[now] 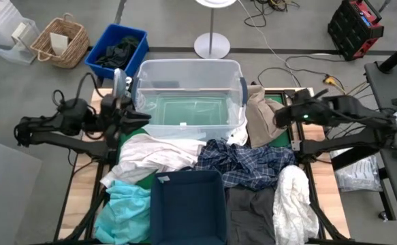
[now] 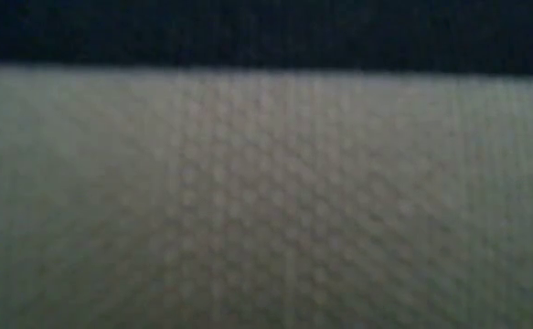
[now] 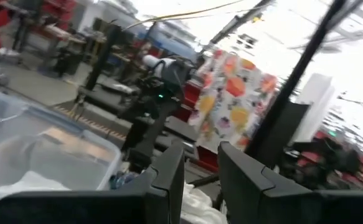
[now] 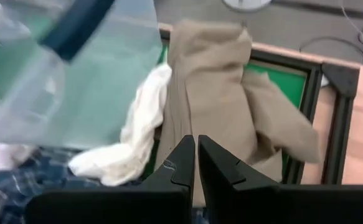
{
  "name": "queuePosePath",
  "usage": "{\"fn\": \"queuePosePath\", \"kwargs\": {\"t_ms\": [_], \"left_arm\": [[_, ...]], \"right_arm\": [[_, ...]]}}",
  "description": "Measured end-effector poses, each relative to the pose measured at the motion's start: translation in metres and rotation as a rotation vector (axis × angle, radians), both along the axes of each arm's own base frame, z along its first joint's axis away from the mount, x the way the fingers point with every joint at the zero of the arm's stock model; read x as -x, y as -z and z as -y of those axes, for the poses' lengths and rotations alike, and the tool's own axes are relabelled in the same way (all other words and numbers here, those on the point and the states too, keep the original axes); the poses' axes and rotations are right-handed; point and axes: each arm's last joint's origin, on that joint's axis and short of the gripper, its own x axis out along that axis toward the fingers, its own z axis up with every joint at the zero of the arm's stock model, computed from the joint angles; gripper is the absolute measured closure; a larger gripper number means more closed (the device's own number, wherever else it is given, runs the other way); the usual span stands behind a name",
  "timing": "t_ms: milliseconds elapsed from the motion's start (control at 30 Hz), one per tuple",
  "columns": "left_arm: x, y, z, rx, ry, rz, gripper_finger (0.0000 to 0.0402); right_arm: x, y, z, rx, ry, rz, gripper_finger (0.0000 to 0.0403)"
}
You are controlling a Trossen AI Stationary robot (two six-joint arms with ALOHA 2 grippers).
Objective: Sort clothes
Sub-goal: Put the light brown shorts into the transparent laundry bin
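Clothes lie heaped on the table in the high view: a white garment (image 1: 159,152), a teal one (image 1: 126,207), a blue-and-white plaid shirt (image 1: 247,164), a dark grey one (image 1: 250,215), a fluffy white one (image 1: 294,198) and a beige one (image 1: 261,111). My left gripper (image 1: 133,116) hovers open at the clear tub's left side, pointing about level, with nothing between its fingers (image 3: 200,168). My right gripper (image 1: 280,116) is shut and slants down above the beige garment (image 4: 221,93), beside a white cloth (image 4: 131,140). A pale fabric (image 2: 266,201) fills the low view.
The clear plastic tub (image 1: 233,68) stands at the table's middle, toward the far edge. A navy fabric bin (image 1: 159,211) sits at the near edge. Beyond the far-left corner, on the floor, are a blue bin (image 1: 109,37) of dark clothes and a wicker basket (image 1: 75,51).
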Motion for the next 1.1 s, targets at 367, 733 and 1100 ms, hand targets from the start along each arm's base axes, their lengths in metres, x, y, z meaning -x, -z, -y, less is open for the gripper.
{"fn": "queuePosePath", "kwargs": {"t_ms": [367,733,1100], "left_arm": [[0.002,-0.007,-0.001,0.016,-0.018,0.034,0.0323],[0.022,-0.042,-0.002,-0.008,-0.025,0.153,0.0323],[0.034,-0.057,-0.003,-0.040,-0.043,0.198,0.0323]], "right_arm": [[-0.008,0.047,0.001,-0.113,0.044,-0.116,0.0326],[-0.022,0.105,0.005,0.058,-0.169,-0.184,0.0184],[-0.028,0.148,0.012,0.090,-0.143,-0.246,0.0156]]}}
